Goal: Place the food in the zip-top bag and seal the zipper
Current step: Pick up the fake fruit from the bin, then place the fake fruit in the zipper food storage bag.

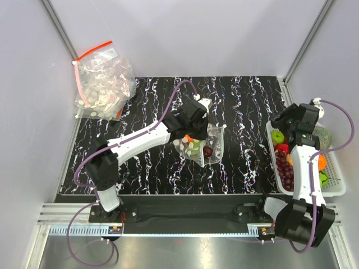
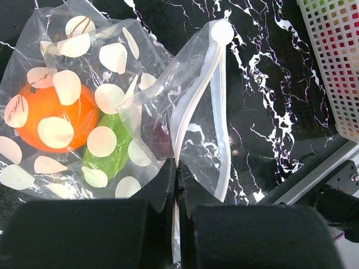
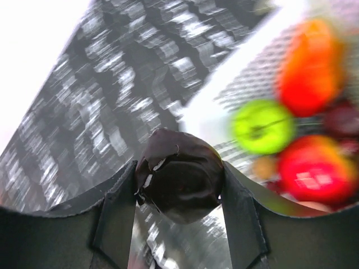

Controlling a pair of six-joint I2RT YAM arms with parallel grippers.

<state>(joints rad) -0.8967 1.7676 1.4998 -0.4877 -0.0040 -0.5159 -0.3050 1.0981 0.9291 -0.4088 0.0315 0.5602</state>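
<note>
Right pincer point(image 3: 179, 193) clamps a dark fruit point(image 3: 179, 182); left pincer point(image 2: 177, 185) pinches the zip-top bag point(image 2: 112, 101) at its zipper point(image 2: 216, 112).

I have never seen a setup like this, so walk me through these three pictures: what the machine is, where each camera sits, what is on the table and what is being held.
These are two white robot arms bolted at the near edge of a black marbled table, each ending in two-fingered jaws.

The top picture looks down from above and behind the arms. The other two come from small cameras on each wrist, so the dark shapes at their bottom edge are the fingers.

The left gripper is shut on the zip-top bag, a clear spotted bag, pinching its plastic beside the pale zipper. An orange fruit, a green item and a dark piece already lie inside.

The right gripper is shut on a dark round fruit; that view is blurred.

At the right stands a white basket of fruit, and at the far left a heap of bags with a red strip.
</note>
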